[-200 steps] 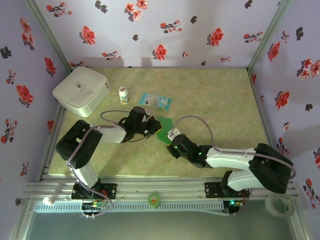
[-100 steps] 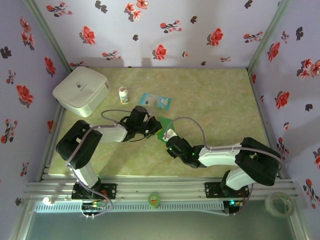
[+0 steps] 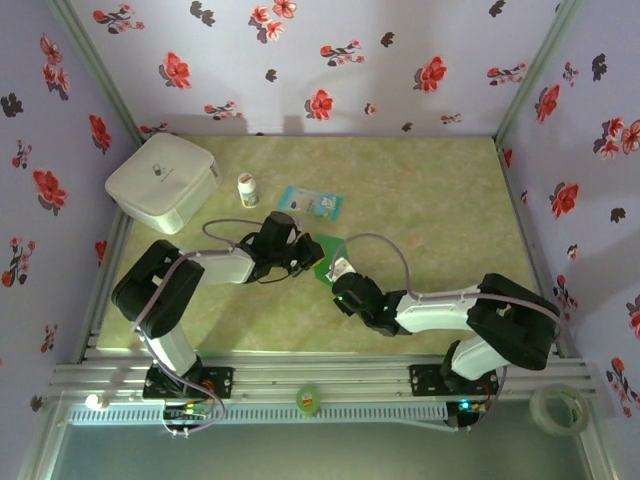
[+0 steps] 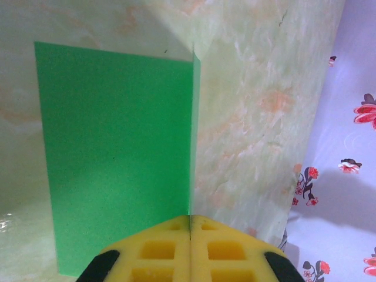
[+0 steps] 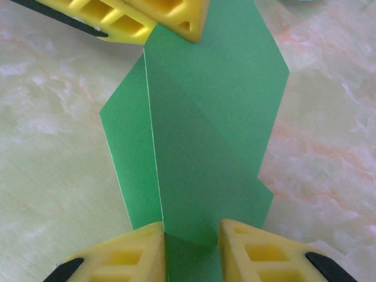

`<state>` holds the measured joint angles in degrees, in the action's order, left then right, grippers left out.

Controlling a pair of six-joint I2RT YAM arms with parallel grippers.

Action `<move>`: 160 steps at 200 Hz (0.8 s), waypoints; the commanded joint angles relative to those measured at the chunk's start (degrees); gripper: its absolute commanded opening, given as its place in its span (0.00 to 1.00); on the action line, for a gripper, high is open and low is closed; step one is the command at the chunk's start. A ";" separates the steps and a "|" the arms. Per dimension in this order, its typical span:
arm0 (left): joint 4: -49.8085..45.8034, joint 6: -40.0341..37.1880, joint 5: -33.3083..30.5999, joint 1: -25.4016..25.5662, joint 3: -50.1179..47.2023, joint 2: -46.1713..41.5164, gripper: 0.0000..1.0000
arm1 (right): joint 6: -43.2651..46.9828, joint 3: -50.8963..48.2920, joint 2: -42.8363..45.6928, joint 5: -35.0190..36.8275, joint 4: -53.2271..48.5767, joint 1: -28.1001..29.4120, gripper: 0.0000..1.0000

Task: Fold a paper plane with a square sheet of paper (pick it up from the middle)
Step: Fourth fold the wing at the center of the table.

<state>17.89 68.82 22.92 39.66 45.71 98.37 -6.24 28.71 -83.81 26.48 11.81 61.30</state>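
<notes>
The pale marbled table [image 3: 440, 200] fills the middle of the top view, with a white box [image 3: 162, 181] at its upper left. The green sheet of paper [image 3: 331, 249] sits part-folded near the centre, between both grippers. The left gripper [image 4: 190, 220] has its jaws pressed together, pinching the paper's raised crease. The right gripper [image 5: 191, 235] has its jaws spread, with the paper's near end between them. A blue-and-white packet [image 3: 310, 203] and a small bottle [image 3: 247, 189] lie just above.
</notes>
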 commanded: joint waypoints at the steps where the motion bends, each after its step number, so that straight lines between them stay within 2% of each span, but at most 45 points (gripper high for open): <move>1: -0.58 -0.83 -0.51 0.33 1.35 -1.34 0.06 | -1.65 0.31 -0.37 1.57 0.65 0.48 0.27; 81: -0.23 -0.61 -0.57 0.36 1.78 -1.27 0.07 | -2.07 0.18 -0.72 1.16 1.72 0.41 0.12; 123: -1.15 -1.56 -1.09 0.34 1.67 -2.42 0.19 | -3.91 0.55 -2.10 1.28 2.75 0.32 0.03; 160: -8.08 -4.26 -6.32 0.08 1.50 -7.66 0.34 | -6.22 -0.33 -2.19 -2.47 6.03 -1.29 0.00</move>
<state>15.22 67.40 21.02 39.66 46.04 95.46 -9.43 28.71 -85.80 26.48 14.13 61.04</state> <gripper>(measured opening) 0.302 0.047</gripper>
